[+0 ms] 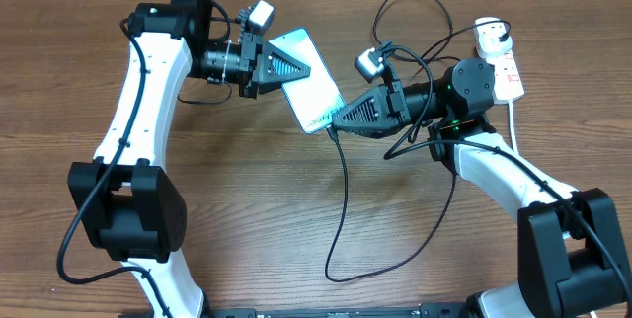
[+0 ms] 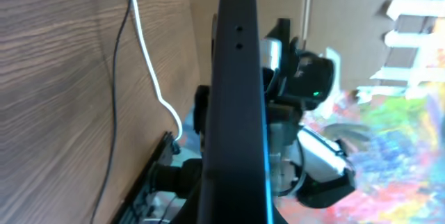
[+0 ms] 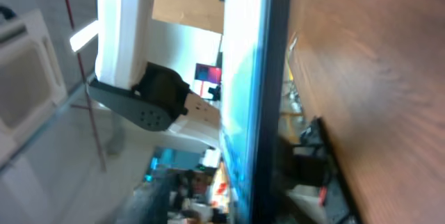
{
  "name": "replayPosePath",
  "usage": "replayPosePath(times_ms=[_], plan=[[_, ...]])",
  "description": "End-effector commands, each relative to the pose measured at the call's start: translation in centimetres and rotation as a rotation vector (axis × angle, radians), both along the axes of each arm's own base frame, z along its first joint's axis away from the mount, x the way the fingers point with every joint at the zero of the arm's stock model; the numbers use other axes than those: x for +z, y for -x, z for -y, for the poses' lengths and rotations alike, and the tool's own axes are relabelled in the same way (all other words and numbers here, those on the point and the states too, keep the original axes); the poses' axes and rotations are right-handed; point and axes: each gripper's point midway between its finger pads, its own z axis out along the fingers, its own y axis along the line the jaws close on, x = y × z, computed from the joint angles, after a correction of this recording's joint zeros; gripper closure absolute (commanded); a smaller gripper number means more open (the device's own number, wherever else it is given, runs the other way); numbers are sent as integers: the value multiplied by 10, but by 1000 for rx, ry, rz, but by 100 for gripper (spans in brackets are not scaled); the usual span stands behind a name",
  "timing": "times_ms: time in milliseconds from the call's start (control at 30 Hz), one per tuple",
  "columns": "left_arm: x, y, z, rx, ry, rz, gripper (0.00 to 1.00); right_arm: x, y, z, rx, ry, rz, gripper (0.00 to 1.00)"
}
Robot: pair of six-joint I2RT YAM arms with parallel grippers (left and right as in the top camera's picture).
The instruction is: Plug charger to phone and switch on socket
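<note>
- Overhead: the left gripper (image 1: 279, 64) clamps the phone (image 1: 314, 89) by its far end, mid-table. The right gripper (image 1: 338, 120), at the phone's near end, seems to be releasing the charger (image 1: 346, 199) tip. The socket (image 1: 500, 56) lies far right.
- Left wrist: the phone (image 2: 233, 99) shows edge-on, filling the centre.
- Right wrist: the phone (image 3: 243, 92) is edge-on and the connector is unseen. Plugging in looks done. Next, move the right gripper away from the tip, then press the switch.
</note>
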Motion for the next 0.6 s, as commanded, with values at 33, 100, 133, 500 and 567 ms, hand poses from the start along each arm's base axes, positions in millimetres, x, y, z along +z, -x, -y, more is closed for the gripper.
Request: replayPosePath(times_ms=[33,100,133,500,567], plan=[[4,-1,2,-8,11,56,96,14,-7,0,-37,-22,42,38],[4,-5,0,-2,12,75,96,14,-7,0,-37,-21,42,26],[3,-7,0,0,9,91,96,14,-7,0,-37,-21,43,25],[-13,-69,-33,142,-155,343,96,14,-13,6,-61,-26,74,16],[-14,-72,-35,149,-164,355,96,13,-16,10,-74,-26,73,15]])
